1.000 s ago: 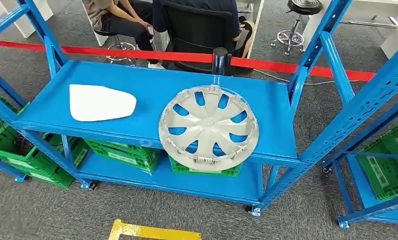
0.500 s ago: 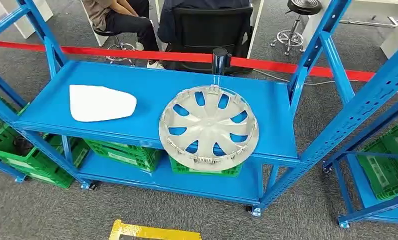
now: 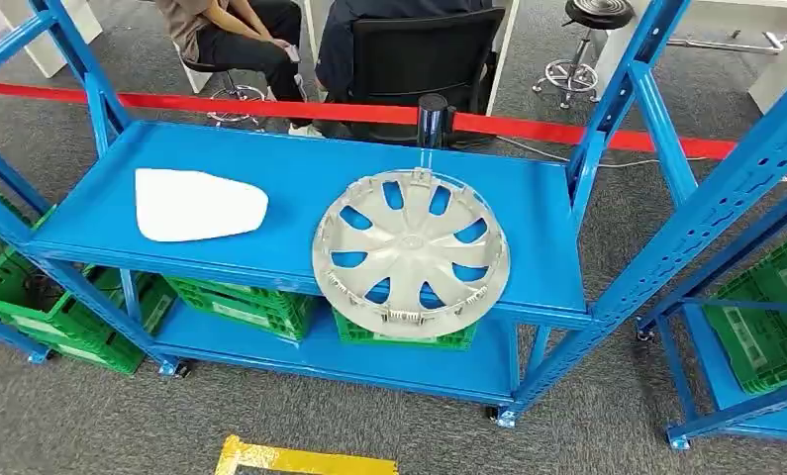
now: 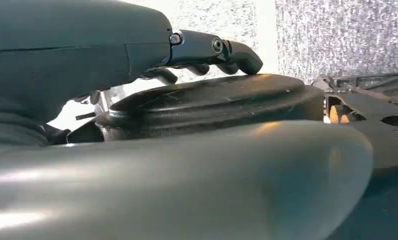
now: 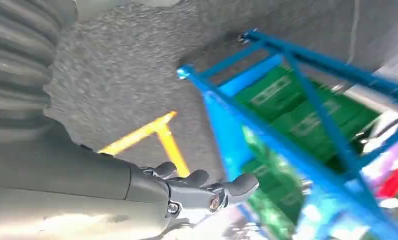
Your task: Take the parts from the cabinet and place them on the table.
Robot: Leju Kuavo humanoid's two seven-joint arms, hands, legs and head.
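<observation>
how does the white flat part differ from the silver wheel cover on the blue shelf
The white flat part is a plain, solid, rounded wedge; the silver wheel cover is round with spokes and cut-out openings showing blue through them. The white flat part lies toward the shelf's left end, fully on it; the silver wheel cover sits right of centre, its near edge overhanging the front lip. The wheel cover is clearly larger. Both lie flat on the top blue shelf, untouched.

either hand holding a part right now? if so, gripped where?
Nothing is held. The left hand and right hand show fingers with nothing in them. The hubcap and white panel both lie untouched on the blue shelf.
</observation>
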